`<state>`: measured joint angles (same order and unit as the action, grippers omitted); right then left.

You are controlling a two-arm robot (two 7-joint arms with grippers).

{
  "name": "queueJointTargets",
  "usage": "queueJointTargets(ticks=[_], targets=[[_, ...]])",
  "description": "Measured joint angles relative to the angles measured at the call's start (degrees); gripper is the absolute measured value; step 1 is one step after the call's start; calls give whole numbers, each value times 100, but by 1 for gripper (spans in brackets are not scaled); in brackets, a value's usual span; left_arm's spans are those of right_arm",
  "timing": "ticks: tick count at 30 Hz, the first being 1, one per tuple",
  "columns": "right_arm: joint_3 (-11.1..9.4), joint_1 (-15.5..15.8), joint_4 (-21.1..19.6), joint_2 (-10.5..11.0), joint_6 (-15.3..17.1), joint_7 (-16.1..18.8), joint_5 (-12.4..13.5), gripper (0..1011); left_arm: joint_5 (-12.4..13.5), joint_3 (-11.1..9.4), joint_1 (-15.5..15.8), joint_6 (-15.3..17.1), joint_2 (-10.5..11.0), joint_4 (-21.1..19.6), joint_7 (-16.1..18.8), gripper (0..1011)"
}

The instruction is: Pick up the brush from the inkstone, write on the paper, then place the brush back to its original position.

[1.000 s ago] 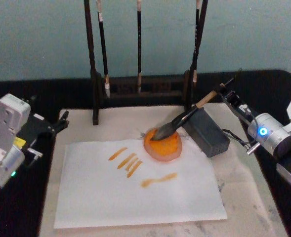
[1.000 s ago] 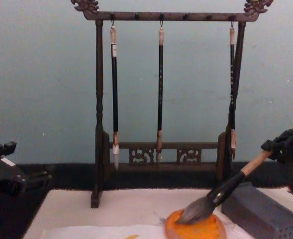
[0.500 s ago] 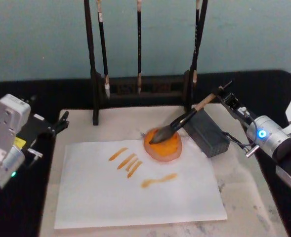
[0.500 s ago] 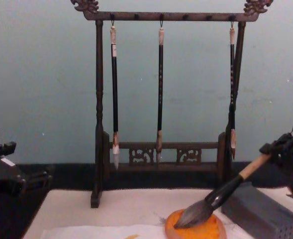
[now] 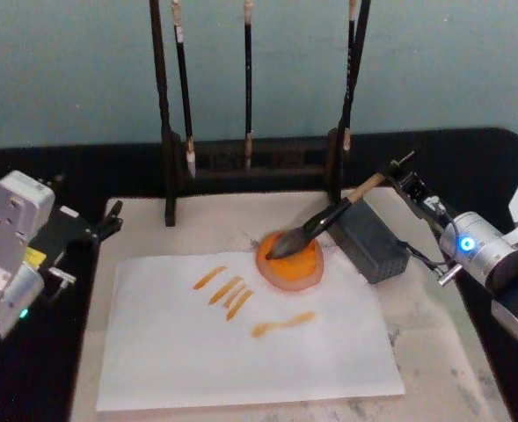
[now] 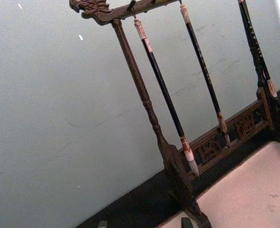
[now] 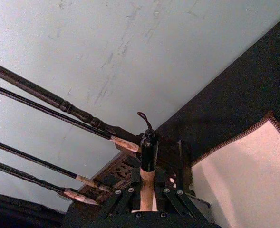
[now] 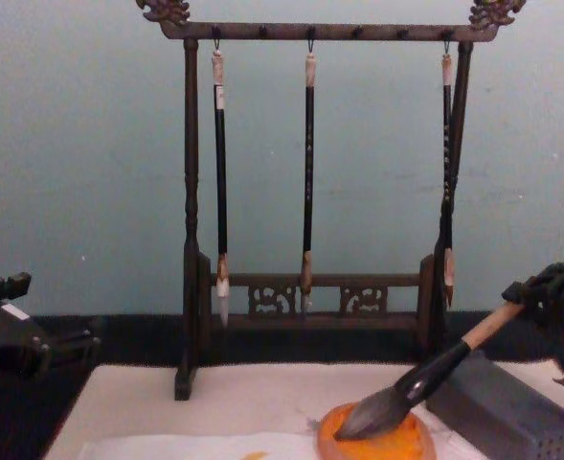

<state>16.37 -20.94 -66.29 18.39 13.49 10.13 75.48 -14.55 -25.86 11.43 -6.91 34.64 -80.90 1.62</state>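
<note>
The brush (image 5: 329, 217) slants down from my right gripper (image 5: 399, 179), which is shut on the top of its tan shaft. Its dark tuft lies on the orange inkstone (image 5: 294, 268), and the shaft crosses above the grey block. From the chest the brush (image 8: 435, 369) runs from the inkstone (image 8: 406, 446) up to the right gripper (image 8: 542, 292). The right wrist view has the shaft (image 7: 148, 178) clamped between the fingers, black cap and cord loop above. The white paper (image 5: 241, 352) carries several orange strokes (image 5: 228, 288). My left gripper (image 5: 109, 221) is parked open off the mat's left edge.
A dark wooden rack (image 5: 250, 154) with three thin hanging brushes stands behind the mat. A grey perforated block (image 5: 373, 242) sits right of the inkstone. The beige mat (image 5: 434, 352) lies under the paper, on a black table.
My right gripper has dropped a little with the brush. The tuft has slid slightly left and lower on the inkstone. The left arm has not moved.
</note>
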Motion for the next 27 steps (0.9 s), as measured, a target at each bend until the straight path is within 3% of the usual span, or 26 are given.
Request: queueJointTargets(ticks=[9, 24, 27], targets=[[94, 4, -17, 71, -78, -44, 77, 176, 0, 0, 0, 0, 0, 0, 0, 1001], [79, 7, -19, 60, -67, -37, 75, 180, 0, 0, 0, 0, 0, 0, 0, 1001], [77, 7, -19, 59, -65, -36, 73, 276, 1, 0, 0, 0, 0, 0, 0, 1001]])
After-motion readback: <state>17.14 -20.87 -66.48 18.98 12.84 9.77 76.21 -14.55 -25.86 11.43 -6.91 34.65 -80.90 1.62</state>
